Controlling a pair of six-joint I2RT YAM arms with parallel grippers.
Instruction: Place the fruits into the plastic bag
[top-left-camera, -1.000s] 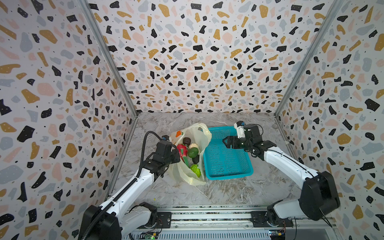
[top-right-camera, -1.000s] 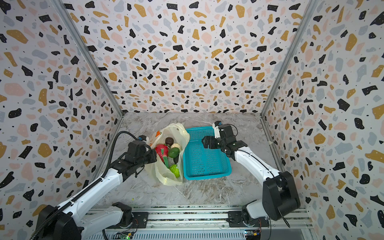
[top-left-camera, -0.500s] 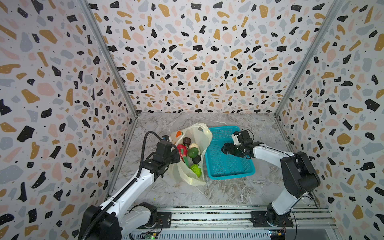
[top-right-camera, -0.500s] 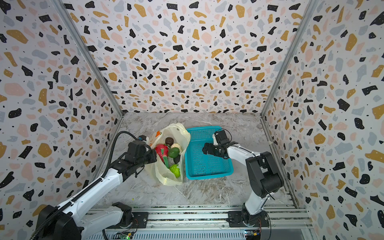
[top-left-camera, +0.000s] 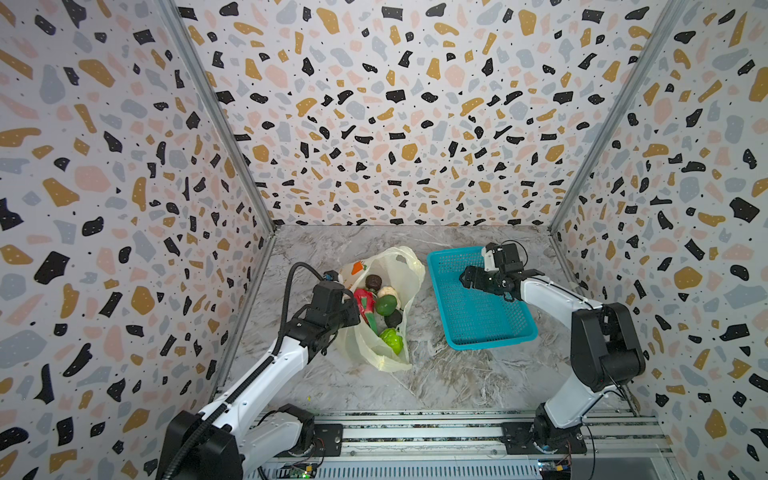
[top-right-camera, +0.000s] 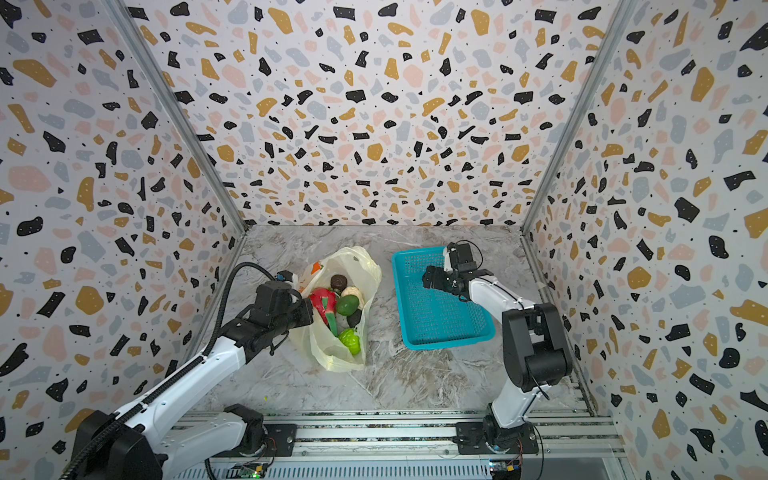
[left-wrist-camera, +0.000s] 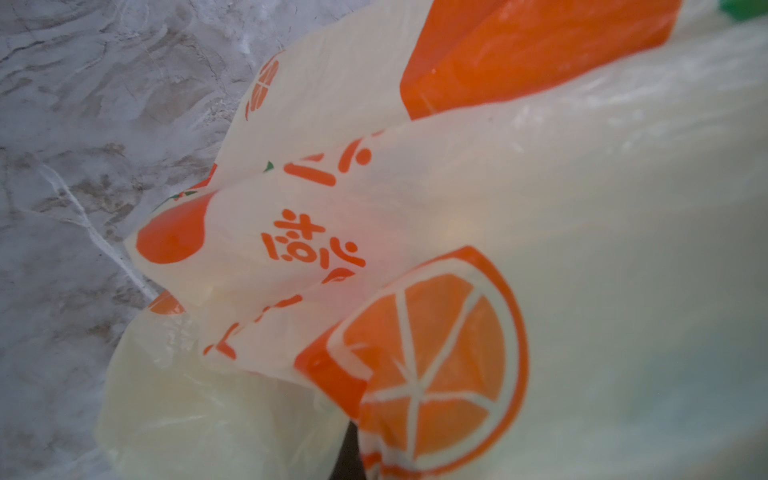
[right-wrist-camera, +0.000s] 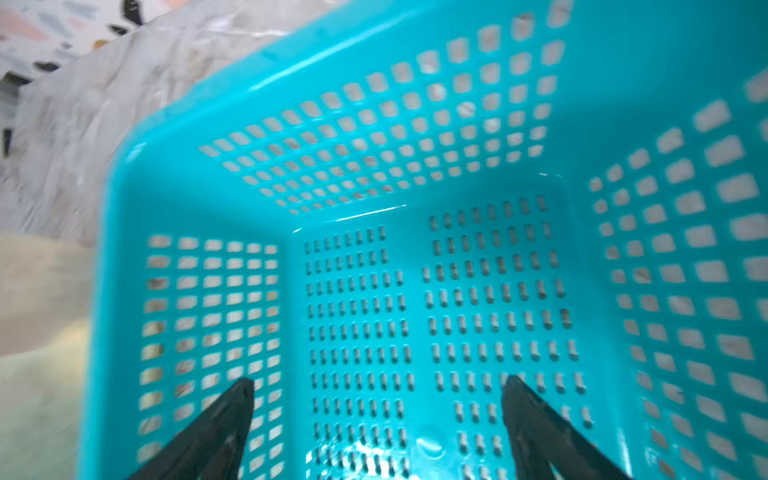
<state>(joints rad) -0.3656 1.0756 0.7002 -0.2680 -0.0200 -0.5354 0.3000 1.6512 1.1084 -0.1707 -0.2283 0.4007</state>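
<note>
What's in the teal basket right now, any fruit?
Empty. Both top views show the teal basket with a bare mesh floor; the right wrist view shows only the open right gripper above it.

The plastic bag (top-left-camera: 401, 270) is translucent cream-yellow, printed with orange slices (left-wrist-camera: 432, 361) and orange lettering (left-wrist-camera: 311, 245). Inside the bag lie a red dragon fruit (top-left-camera: 364, 299) with green scales, a smooth dark-green fruit (top-left-camera: 386, 305), a bright bumpy green fruit (top-left-camera: 391, 340), a dark brown fruit (top-left-camera: 373, 281) and a pale cream fruit (top-left-camera: 389, 292). Beside the bag, the mesh basket (top-left-camera: 490, 340) is teal. The tabletop (top-left-camera: 449, 374) is grey-brown marble, and the walls (top-left-camera: 395, 124) are speckled terrazzo.
</note>
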